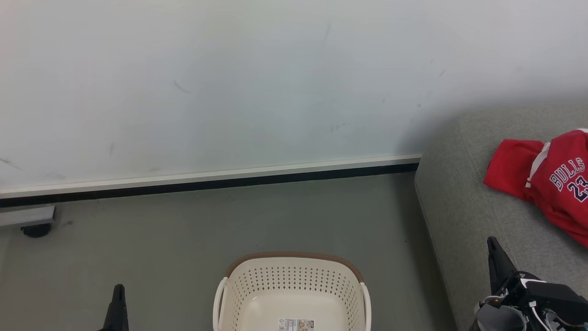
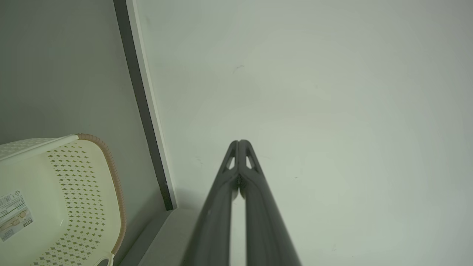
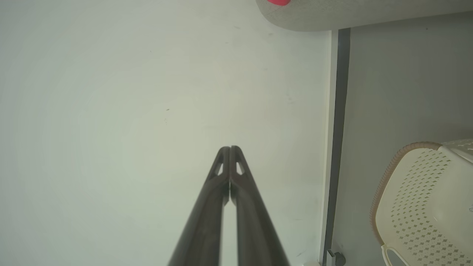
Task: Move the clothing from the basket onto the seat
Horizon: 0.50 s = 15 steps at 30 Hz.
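Charcoal fingers of the left gripper [image 2: 239, 145] are seen pressed together tip to tip, nothing between them, aimed at the pale wall [image 2: 332, 111]. Right gripper [image 3: 230, 150] is likewise closed and empty. Both are held low, 1 at either side of the basket [image 1: 294, 278], clear of it.

Basket: set on the grey floor [image 1: 161, 239]. No cloth is seen in the visible part of its interior; only a printed label [image 1: 296, 324] is noted on the bottom. Its near edge is cut off by the frame.

Clothing [image 1: 549, 184]: red, white trim, "BULLS 23" legible. It lies crumpled on the seat [image 1: 455, 211], well apart from the basket, and runs off the right edge of the head view, so 1 garment or 2 cannot be told. Transfer is judged done or nearly so.

Handling (judged): light, limp, probably slick knit; not fragile; it will sag from any pinch. A raised fold or the thicker trimmed hem is judged the best hold, taken from above; 1 layer alone may slip.

Surroundings: white-and-black skirting strip [image 1: 206, 181] at the wall foot; a dark castor [image 1: 34, 230] at far left. The seat's rounded corner lies near the right gripper and is judged the only obstacle to a reach from basket to cushion
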### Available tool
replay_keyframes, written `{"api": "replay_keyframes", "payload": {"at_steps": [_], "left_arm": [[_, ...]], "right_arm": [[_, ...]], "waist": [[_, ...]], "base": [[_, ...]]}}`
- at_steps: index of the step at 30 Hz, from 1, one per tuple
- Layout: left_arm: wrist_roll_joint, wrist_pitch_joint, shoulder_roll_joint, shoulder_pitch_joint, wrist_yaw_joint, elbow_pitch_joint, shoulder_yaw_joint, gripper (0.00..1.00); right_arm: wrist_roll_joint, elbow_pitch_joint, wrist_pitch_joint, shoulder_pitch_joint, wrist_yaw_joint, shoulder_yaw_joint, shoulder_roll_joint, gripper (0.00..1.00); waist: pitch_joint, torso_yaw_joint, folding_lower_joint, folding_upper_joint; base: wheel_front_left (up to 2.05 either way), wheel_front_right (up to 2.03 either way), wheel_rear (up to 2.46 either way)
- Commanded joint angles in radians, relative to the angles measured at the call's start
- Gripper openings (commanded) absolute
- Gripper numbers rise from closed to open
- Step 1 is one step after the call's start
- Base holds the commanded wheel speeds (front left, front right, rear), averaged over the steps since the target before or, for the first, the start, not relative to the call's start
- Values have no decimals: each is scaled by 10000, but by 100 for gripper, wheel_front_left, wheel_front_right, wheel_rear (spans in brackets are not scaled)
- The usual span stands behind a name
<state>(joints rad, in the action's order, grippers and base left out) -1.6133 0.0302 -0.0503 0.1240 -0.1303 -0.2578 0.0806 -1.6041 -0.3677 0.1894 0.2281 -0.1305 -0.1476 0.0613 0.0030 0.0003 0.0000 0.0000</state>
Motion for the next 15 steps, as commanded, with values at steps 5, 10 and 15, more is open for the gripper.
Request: {"api": "replay_keyframes", "payload": {"at_steps": [5, 10, 15], "left_arm": [[-39, 5, 4, 35, -19, -29, 16, 0], [-39, 5, 4, 35, -19, -29, 16, 0], [-39, 5, 4, 35, -19, -29, 16, 0]], "right_arm": [[37, -4, 44, 27, -4, -16, -29, 0], [49, -3, 44, 18, -4, -25, -35, 0], [58, -3, 40, 15, -4, -32, -37, 0]], "waist": [[0, 0, 0, 0], [0, 0, 0, 0], [0, 0, 0, 0]], "base": [[0, 0, 0], [0, 0, 0], [0, 0, 0]]}}
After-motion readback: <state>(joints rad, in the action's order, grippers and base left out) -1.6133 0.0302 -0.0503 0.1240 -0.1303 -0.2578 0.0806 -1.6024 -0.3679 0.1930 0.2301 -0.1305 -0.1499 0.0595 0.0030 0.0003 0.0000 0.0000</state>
